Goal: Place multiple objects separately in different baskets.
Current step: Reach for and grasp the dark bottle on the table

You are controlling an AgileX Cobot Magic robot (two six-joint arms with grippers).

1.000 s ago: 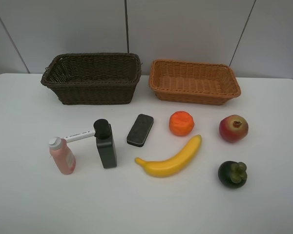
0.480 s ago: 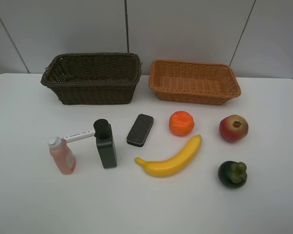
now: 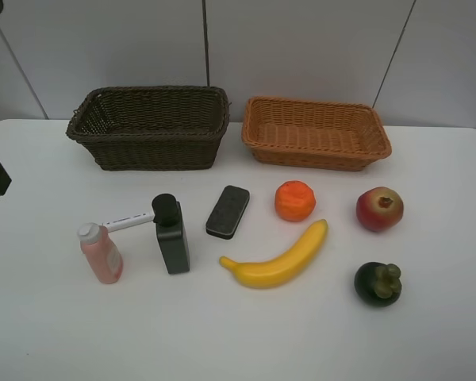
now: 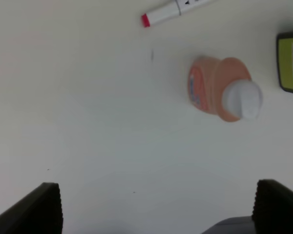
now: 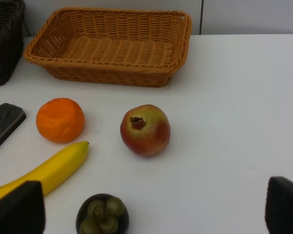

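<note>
Left claw [image 4: 158, 209] is wide open, gripping nothing, over bare desk [image 3: 47, 333] near the upright pink bottle [image 3: 101, 254]. Front row on the desk: white marker [image 3: 127, 221], black pump bottle [image 3: 171, 236], black block [image 3: 228, 211], orange [image 3: 294, 201], banana [image 3: 278, 258], apple [image 3: 379, 209], mangosteen [image 3: 378, 284]. Dark basket [image 3: 155, 151] and tan basket [image 3: 317, 157] sit side by side behind. Right claw [image 5: 151, 209] is wide open, gripping nothing, facing the apple.
</note>
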